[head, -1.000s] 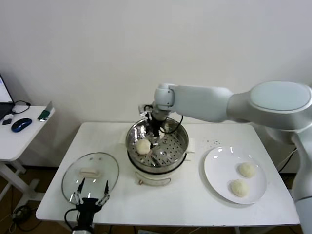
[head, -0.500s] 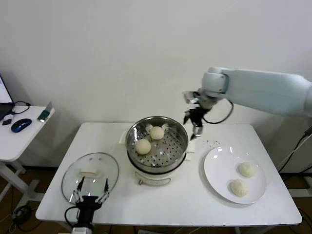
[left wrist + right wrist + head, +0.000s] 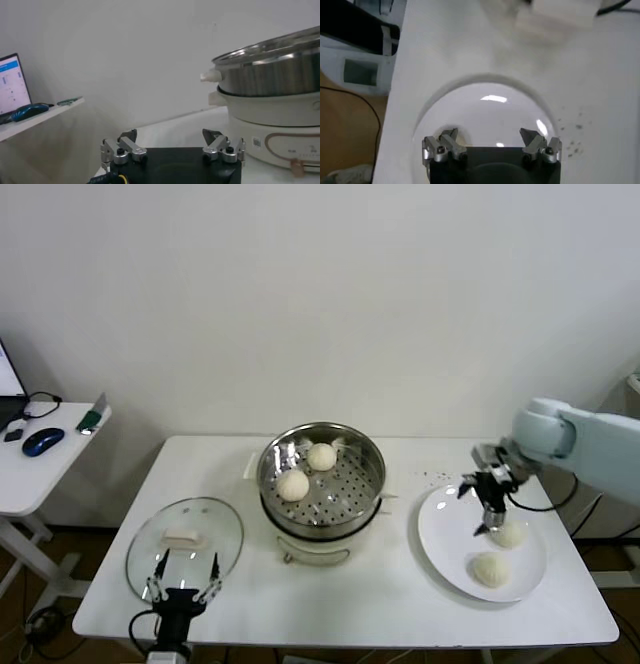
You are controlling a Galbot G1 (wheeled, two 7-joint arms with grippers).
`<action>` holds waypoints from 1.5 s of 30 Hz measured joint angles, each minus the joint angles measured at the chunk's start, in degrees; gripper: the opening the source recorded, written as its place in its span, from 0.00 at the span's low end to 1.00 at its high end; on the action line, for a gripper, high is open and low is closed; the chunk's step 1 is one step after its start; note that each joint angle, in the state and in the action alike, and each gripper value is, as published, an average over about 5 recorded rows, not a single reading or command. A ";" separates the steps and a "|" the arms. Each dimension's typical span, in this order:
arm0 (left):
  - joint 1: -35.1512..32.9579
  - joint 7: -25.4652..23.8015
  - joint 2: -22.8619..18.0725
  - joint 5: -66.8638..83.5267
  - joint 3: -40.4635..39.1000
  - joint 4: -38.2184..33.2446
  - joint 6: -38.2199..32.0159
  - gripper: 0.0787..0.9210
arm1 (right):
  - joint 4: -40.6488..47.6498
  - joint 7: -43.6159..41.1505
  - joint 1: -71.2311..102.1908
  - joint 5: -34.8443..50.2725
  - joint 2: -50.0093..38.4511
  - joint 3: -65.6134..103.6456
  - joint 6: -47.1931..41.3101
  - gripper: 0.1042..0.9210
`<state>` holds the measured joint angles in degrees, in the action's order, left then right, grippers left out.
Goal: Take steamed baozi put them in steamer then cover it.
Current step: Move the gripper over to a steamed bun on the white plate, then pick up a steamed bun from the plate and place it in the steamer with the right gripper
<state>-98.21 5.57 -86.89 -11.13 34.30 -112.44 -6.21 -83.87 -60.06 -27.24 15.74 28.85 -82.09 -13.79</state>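
The shiny steamer (image 3: 372,469) stands mid-table with two steamed baozi on its perforated tray, one at the back (image 3: 321,456) and one at the front left (image 3: 293,484). Two more baozi (image 3: 508,533) (image 3: 489,569) lie on the white plate (image 3: 445,529) at the right. My right gripper (image 3: 474,509) hangs open and empty well above the plate (image 3: 485,107), beside the farther baozi. The glass cover (image 3: 215,529) with its white handle lies flat on the table's left. My left gripper (image 3: 182,580) waits open at the cover's near edge; the left wrist view shows the steamer (image 3: 270,75) side-on.
A white side table (image 3: 40,464) with a blue mouse (image 3: 43,440) stands off to the left. The steamer's white base (image 3: 315,546) carries a small front knob. The wall runs close behind the table.
My right arm left the steamer, where a second baozi now rests, swung right and came down over the plate. The left arm stayed still.
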 measured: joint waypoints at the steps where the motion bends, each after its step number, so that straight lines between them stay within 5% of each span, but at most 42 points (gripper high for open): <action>1: -0.07 0.02 -0.08 -0.11 0.03 -0.01 0.02 0.88 | 0.10 -0.02 1.79 -0.94 -0.70 1.25 0.12 0.88; 26: -1.06 0.58 -1.38 -1.98 0.43 1.89 -0.62 0.88 | 6.08 0.40 21.00 -9.69 -0.05 15.04 0.92 0.88; 35: -1.00 0.61 -1.48 -2.32 0.16 2.10 -0.65 0.88 | 6.94 0.01 20.67 -10.00 1.08 14.70 1.65 0.74; 45: -1.55 0.61 -1.27 -2.34 0.19 1.59 -0.56 0.88 | 9.25 -1.78 11.65 -9.86 4.08 9.07 8.04 0.72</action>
<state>-99.76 6.18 -88.16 -13.46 34.49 -110.85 -6.77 -74.62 -61.85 -15.59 5.87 32.93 -73.03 -5.75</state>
